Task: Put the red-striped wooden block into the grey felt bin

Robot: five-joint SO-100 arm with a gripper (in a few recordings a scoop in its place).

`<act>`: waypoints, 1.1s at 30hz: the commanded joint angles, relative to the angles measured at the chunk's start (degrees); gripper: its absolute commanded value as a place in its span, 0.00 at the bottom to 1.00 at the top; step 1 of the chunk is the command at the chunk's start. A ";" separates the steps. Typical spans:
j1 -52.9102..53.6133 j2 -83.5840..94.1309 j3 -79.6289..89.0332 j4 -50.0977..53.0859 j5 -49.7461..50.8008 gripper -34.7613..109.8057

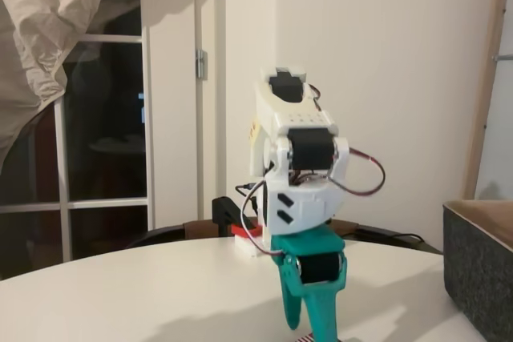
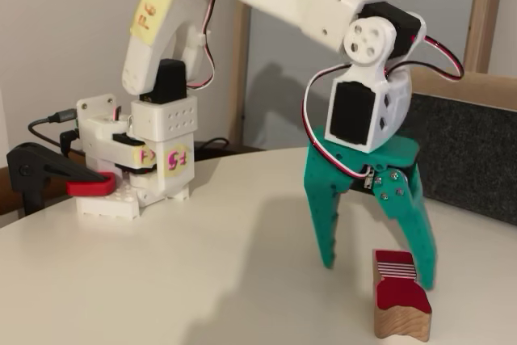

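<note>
Claw (image 2: 380, 276) is down at the table with its jaws spread wide, gripping nothing. The block (image 2: 401, 295) stands on the table (image 2: 202, 264), just beside the inner face of the right-hand finger (image 2: 414, 224) as this fixed view shows it; I can't tell whether they touch. The left finger is well clear of it, so the block sits off-centre in the gap. The bin (image 2: 468, 155) is behind and to the right, its dark wall near the arm; in the other fixed view its corner (image 1: 481, 266) shows at the right edge.

Block looks like solid wood: stiff, light, not fragile. Red-striped top, red upper part, bare wood base. Painted faces may be a bit slick, so I'd pinch across the two flat side faces, low on the body. I'd shift the claw to centre it before closing, else the near finger may push it over.
</note>
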State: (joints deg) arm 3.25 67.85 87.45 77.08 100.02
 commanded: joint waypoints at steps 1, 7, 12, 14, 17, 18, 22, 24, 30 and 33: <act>-0.35 -0.18 -1.14 -0.79 -1.05 0.45; -0.79 -1.67 -1.14 -1.93 -2.02 0.43; -1.23 -2.72 -1.05 -2.72 -2.90 0.37; -1.23 -2.90 -0.97 -3.08 -3.78 0.35; -1.23 -2.90 -0.97 -3.25 -4.39 0.32; -1.23 -2.81 -0.97 -3.25 -4.48 0.32; -1.23 -2.55 -1.05 -3.25 -4.48 0.30; -1.14 -2.29 -1.14 -3.25 -4.48 0.29; -0.79 -1.32 -2.02 -3.16 -3.96 0.28; -0.62 -0.62 -3.43 -3.16 -3.69 0.27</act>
State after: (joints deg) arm 1.93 65.30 85.43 73.30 95.54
